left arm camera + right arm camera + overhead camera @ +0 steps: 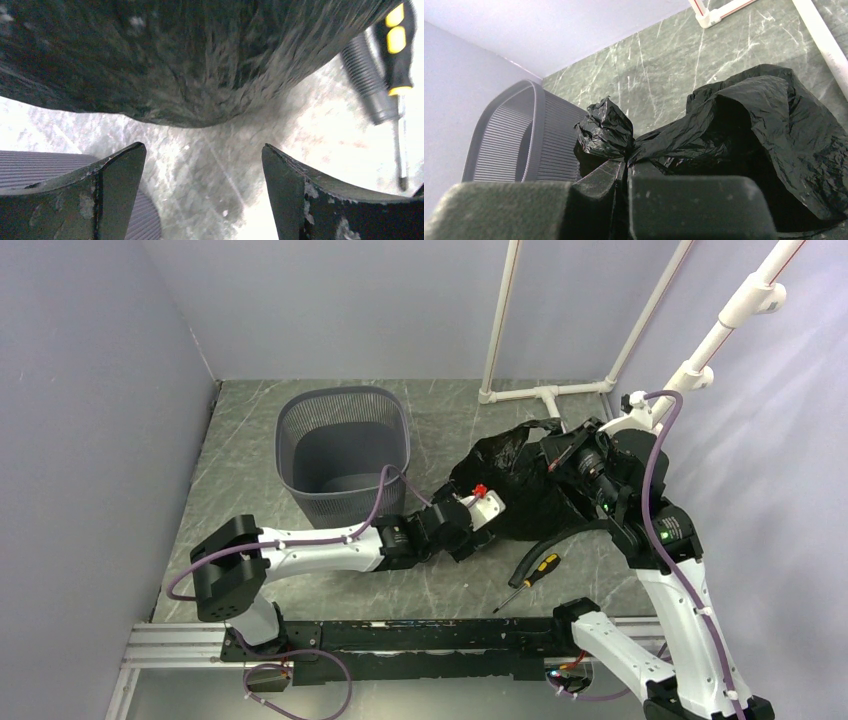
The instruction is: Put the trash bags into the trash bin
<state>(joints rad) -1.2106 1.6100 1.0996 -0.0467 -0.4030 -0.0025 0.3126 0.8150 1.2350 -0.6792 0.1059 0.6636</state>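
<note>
The black wrinkly trash bag (pixel 515 490) hangs from my right gripper over the marble-patterned floor, to the right of the dark grey mesh trash bin (pixel 342 445), which stands upright. My right gripper (pixel 556 456) is at the bag's far right side. In the right wrist view this gripper (pixel 628 167) is shut on a pinched fold of the bag (pixel 764 120), with the bin (pixel 519 140) behind at the left. My left gripper (pixel 492 508) is at the bag's near left edge. In the left wrist view it (pixel 204 155) stands open with nothing between its fingers, the bag (pixel 190 60) just ahead.
A yellow-and-black screwdriver (pixel 535 575) lies on the floor near the right arm's base, beside a black ribbed hose (pixel 570 532). Both also show in the left wrist view, screwdriver (pixel 397 45) and hose (pixel 367 75). White pipes (pixel 545 392) stand at the back right.
</note>
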